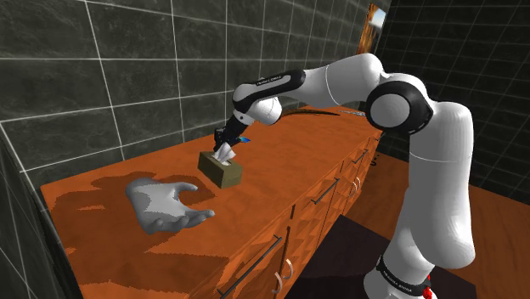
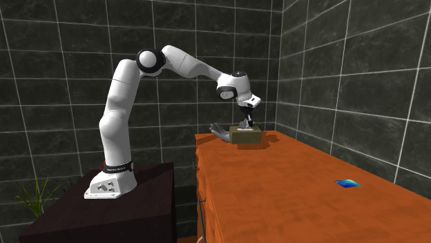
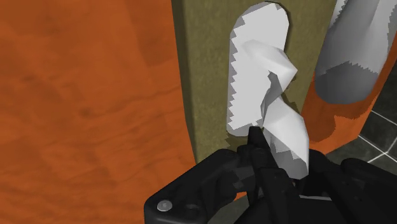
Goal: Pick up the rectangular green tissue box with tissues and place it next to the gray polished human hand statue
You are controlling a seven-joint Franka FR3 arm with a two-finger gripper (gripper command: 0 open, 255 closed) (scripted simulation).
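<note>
An olive-green tissue box stands on the orange wooden counter, with a white tissue sticking up from its top. My black gripper comes down onto the box from above and is shut on that tissue. In the wrist view one finger presses against the tissue over the box top; the tissue covers the other finger. The grey hand statue lies palm up, a short way from the box toward the shoulder view's lower left. One of its fingers shows just beyond the box.
A dark tiled wall runs along the counter's far side. Drawer fronts with handles line the near edge. In the second exterior view a small blue object lies far down the counter, and the box sits by the statue.
</note>
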